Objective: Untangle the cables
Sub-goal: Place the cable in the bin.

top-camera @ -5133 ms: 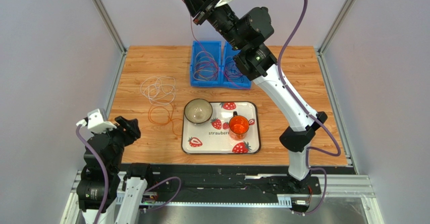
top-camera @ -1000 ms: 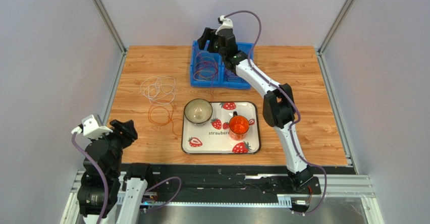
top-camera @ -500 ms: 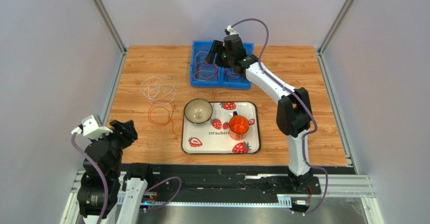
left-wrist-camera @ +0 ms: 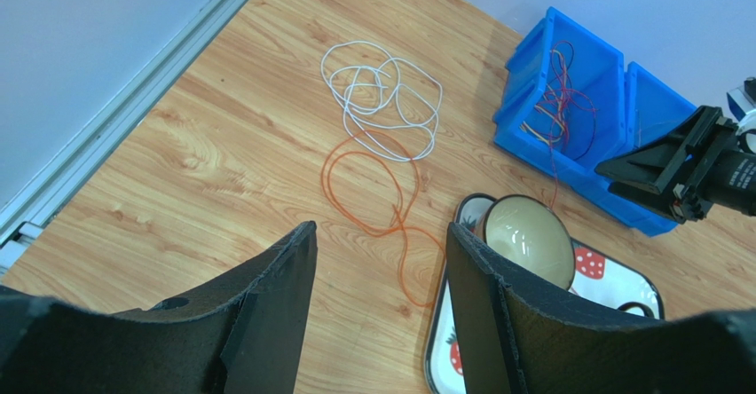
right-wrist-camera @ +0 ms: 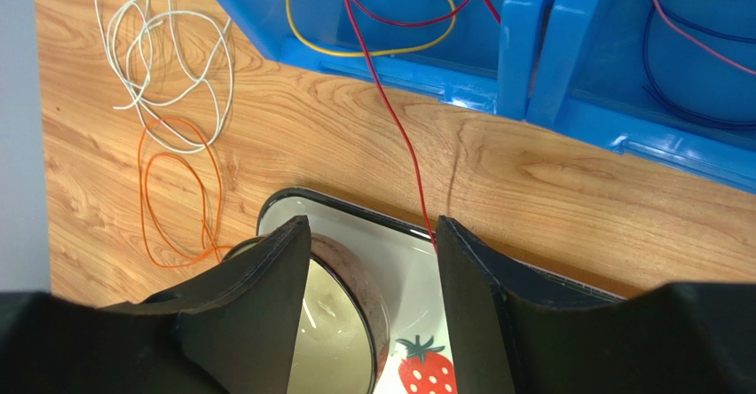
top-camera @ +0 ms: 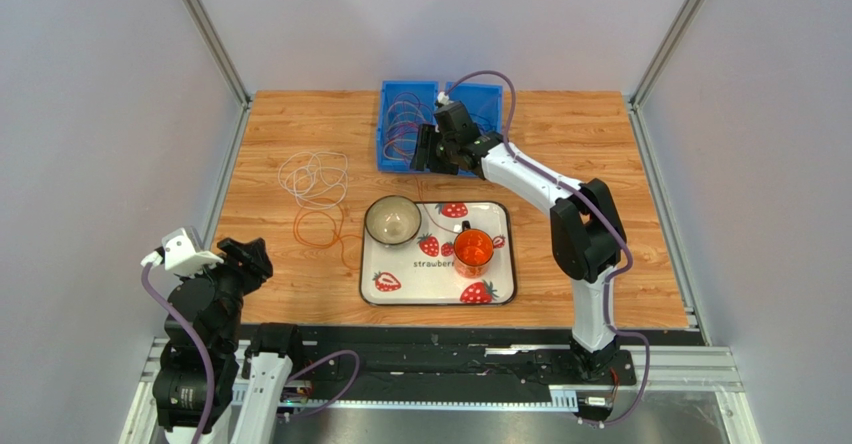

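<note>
Cables in white loops (left-wrist-camera: 383, 82) and one orange wire (left-wrist-camera: 399, 221) lay ahead of your left gripper (left-wrist-camera: 380, 261), idle, jaws apart, empty. Your right gripper (right-wrist-camera: 373, 234) had pulled back off the blue plastic bins (right-wrist-camera: 523, 48), jaws narrowing yet apart around a thin red wire (right-wrist-camera: 392, 119), likely freeing one strand.

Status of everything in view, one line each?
blue bins, upright, cables inside
white cable, loose coil on table
orange cable, loose loops on table
red cable, trailing from bins to tray
bowl, upright on tray
cup, upright on tray
left gripper, open, empty
right gripper, open over red cable
</note>
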`<state>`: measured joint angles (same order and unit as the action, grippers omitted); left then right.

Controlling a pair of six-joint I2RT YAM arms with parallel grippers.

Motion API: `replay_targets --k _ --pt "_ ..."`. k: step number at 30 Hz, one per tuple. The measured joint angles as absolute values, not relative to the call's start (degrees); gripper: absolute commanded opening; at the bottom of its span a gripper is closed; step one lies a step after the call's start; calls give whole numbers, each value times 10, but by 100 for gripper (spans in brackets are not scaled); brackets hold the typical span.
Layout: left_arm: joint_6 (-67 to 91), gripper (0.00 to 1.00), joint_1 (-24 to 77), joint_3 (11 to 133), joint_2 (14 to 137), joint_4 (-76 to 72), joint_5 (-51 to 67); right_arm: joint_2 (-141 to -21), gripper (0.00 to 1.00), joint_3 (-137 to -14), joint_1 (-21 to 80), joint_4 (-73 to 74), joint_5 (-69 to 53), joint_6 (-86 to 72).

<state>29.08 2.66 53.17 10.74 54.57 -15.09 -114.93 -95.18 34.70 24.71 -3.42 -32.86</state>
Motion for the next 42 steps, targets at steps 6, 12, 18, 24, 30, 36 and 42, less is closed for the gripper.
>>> replay_targets --k 6,12,18,24,30,36,42 --pt "291 64 27 532 107 546 -151 -1177 57 -957 350 253 -51 -304" --pt "291 64 27 532 108 546 -151 -1205 55 -960 362 261 -35 -286" --pt "291 64 27 532 108 546 -151 -1225 53 -970 375 259 1 -270" --pt "291 64 27 532 108 546 -151 -1239 51 -982 382 258 36 -254" --pt "291 64 27 532 108 546 -151 -1254 49 -996 385 258 66 -239" --pt "291 64 27 532 108 546 -151 -1272 38 -1005 386 259 81 -230" --pt "291 64 27 532 108 546 -151 -1276 15 -1006 389 256 89 -224"
